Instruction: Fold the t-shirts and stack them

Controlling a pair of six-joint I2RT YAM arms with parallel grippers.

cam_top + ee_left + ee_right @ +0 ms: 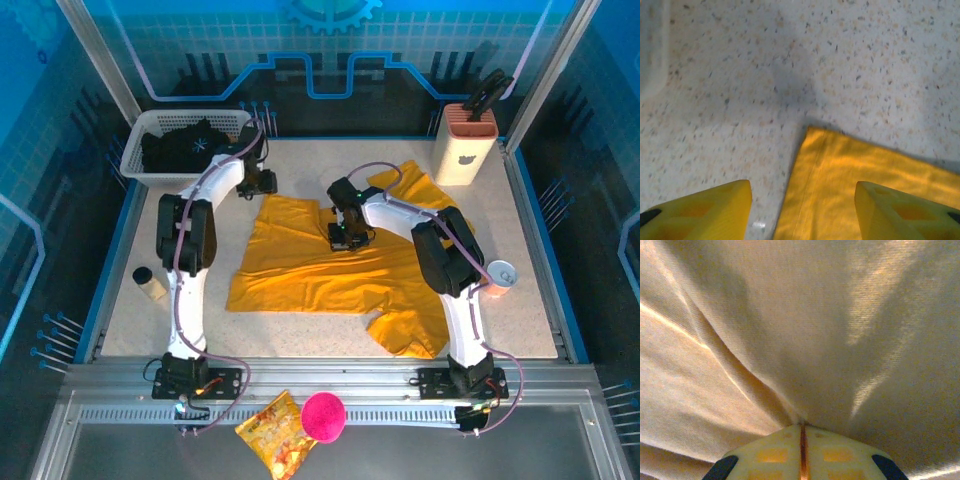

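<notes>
Top external has the table with the orange tee spread rumpled across the middle, one sleeve down by the near edge. Back-left sits a white basket with the black tee bunched inside. On the orange tee's upper middle, the right gripper has its fingers pressed together on a pinch of cloth. Over the back-left corner, the left gripper has its fingers apart, either side of that corner.
</notes>
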